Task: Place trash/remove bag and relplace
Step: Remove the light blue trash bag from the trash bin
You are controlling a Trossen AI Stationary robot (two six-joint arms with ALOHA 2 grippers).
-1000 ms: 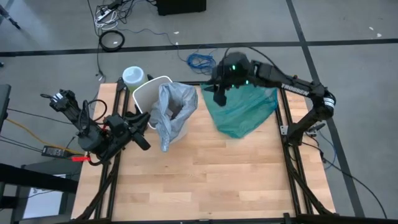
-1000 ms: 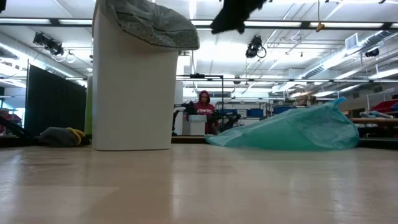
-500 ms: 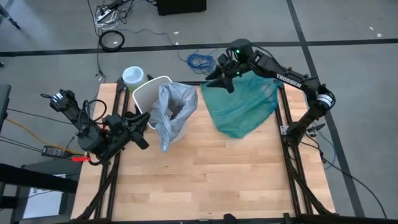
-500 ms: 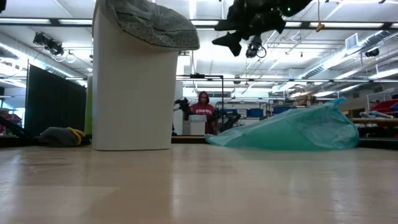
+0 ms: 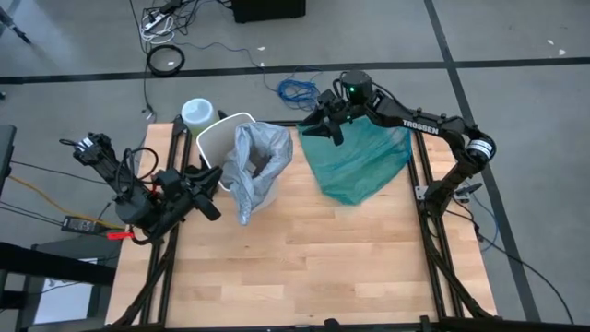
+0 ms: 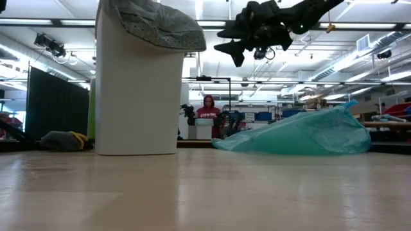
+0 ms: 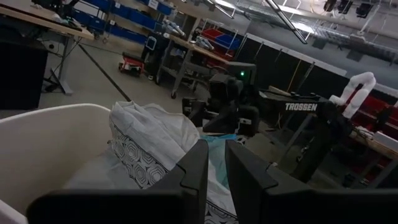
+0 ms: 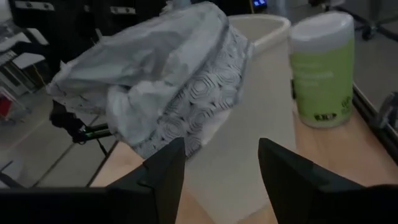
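**Right arm swings toward the bin; bag not yet gripped**

High view: The wooden surface (image 5: 304,249) stands on a grey floor strewn with cables. The white bin (image 5: 224,140) sits at the far left of the surface, with the bag (image 5: 256,166), pale grey and crinkly, draped over its rim and spilling down the near side. A teal-green plastic bag (image 5: 361,164) lies apart from it at the far right. Over the last second the right end effector (image 5: 318,124) has turned from pointing down over the teal bag to pointing sideways at the bin, and now hangs over the far left corner of the teal bag, fingers spread and empty. The left end effector (image 5: 205,192) waits at the left edge, just beside the bin, unchanged.

Low view: A workshop with a seated person (image 6: 208,110) shows behind the surface. The right end effector (image 6: 232,40) is high, level with the bin's rim.

Left wrist view: The left end effector (image 7: 216,163) fingers stand close together with a narrow gap, gripping nothing.

Right wrist view: The bag (image 8: 165,81) fills the space ahead of the parted fingers (image 8: 163,171); a green wipes canister (image 8: 322,68) stands beside the bin.

Judgement: the reorientation suggests the bag-removal step is starting. No loose trash can be made out on the surface.
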